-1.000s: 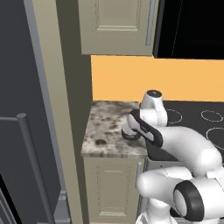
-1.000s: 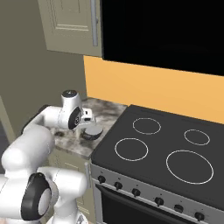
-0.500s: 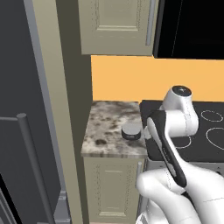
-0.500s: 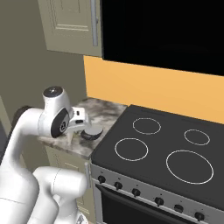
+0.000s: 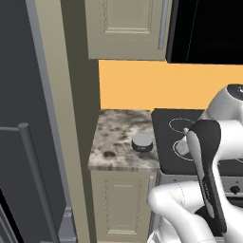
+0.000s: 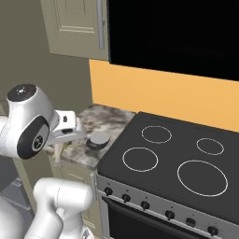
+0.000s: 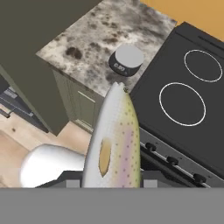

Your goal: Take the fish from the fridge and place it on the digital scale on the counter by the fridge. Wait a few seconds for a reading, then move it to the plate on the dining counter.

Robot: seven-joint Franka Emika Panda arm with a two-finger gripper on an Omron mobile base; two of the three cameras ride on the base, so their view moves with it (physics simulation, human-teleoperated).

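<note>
My fingers (image 7: 111, 181) are clamped on the fish (image 7: 114, 140); the tips are hidden behind its body. In the hand view the fish runs up from 6 o'clock, its nose pointing toward 12. The digital scale (image 7: 126, 60) sits just past that nose, its top bare, on the granite table (image 7: 87, 43). The stove (image 7: 188, 92) lies at 3 o'clock of the scale, beside the table.

Counter (image 5: 121, 137) speckled polished granite; digital scale (image 7: 126, 60) matt grey plastic; fish (image 7: 114, 144) smooth, speckled sheen; cooktop (image 6: 177, 163) at 3 o'clock matt black glass
</note>
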